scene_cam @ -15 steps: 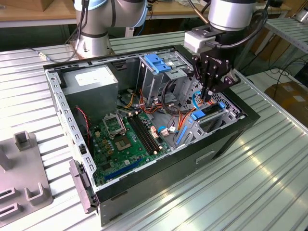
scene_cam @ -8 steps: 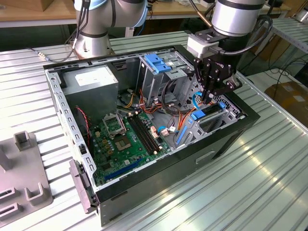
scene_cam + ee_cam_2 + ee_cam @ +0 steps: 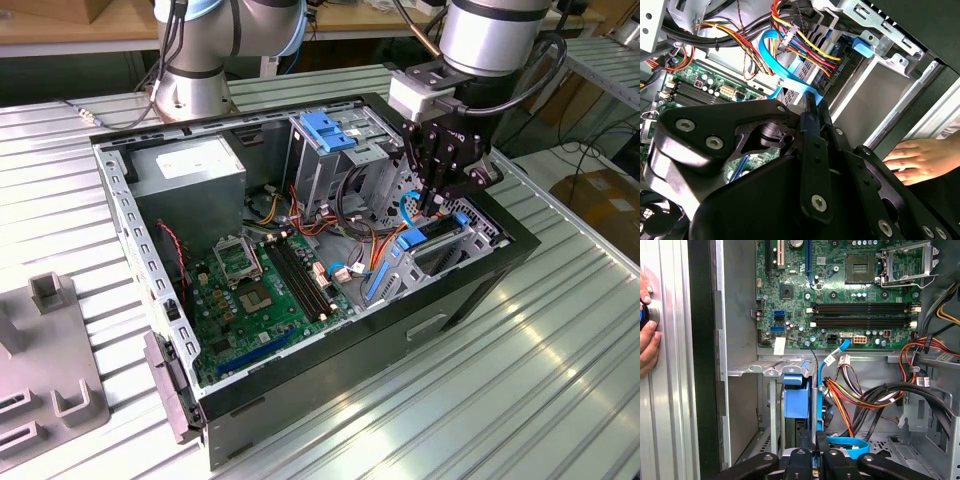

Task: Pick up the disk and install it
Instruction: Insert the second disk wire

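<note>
One gripper [image 3: 437, 200] hangs inside the open computer case [image 3: 480, 290] at the right of centre in the exterior view, its fingers closed together on the blue cable near the disk [image 3: 420, 238], whose blue carrier sits in the drive bay [image 3: 455, 250] just beside the motherboard [image 3: 265, 280]. In the first wrist view the disk [image 3: 796, 400] stands on edge at lower centre, between the bay's grey wall and the bundle of cables [image 3: 855, 400], with the gripper [image 3: 812, 460] right over it. A person's hand [image 3: 912, 160] rests on the worktop [image 3: 500, 400] outside the case at the right edge of the second wrist view.
</note>
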Available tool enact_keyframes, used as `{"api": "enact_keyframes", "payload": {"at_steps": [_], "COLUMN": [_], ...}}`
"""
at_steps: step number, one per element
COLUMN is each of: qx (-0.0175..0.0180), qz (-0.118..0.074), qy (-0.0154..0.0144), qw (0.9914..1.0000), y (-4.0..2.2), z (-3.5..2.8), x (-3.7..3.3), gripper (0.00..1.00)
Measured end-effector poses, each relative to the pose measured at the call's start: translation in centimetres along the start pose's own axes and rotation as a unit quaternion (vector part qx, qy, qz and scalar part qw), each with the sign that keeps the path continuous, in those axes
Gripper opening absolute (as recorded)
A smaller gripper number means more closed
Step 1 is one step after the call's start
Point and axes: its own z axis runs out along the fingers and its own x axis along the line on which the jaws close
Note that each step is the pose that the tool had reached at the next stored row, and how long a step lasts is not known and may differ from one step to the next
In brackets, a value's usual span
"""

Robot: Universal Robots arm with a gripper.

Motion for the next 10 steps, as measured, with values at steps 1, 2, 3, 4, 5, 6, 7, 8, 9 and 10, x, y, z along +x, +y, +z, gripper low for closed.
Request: {"api": "enact_keyframes", "payload": {"at_steps": [1,2,3,4,5,6,7,8,9,10], "qx": [0.0000,0.0000,0.0000,0.0000,0.0000,0.0000,0.0000,0.0000,0.0000,0.0000], "qz": [0.000,0.000,0.000,0.000,0.000,0.001,0.001,0.002,0.002,0.002], "qy": [-0.0005,-0.0009,-0.0018,-0.0030,-0.0046,-0.0086,-0.0116,-0.0147,-0.0176,-0.0203], "qw": [1.00000,1.00000,1.00000,1.00000,0.99999,0.99996,0.99993,0.99989,0.99984,0.99979], "y": [0.00,0.00,0.00,0.00,0.00,0.00,0.01,0.02,0.02,0.02], "z": [0.01,0.01,0.02,0.02,0.04,0.08,0.12,0.16,0.21,0.26], "x": [0.07,0.10,0.14,0.20,0.31,0.55,0.80,1.10,1.41,1.69], "gripper": [0.16,0.16,0.16,0.16,0.16,0.16,0.16,0.16,0.16,0.16]}}
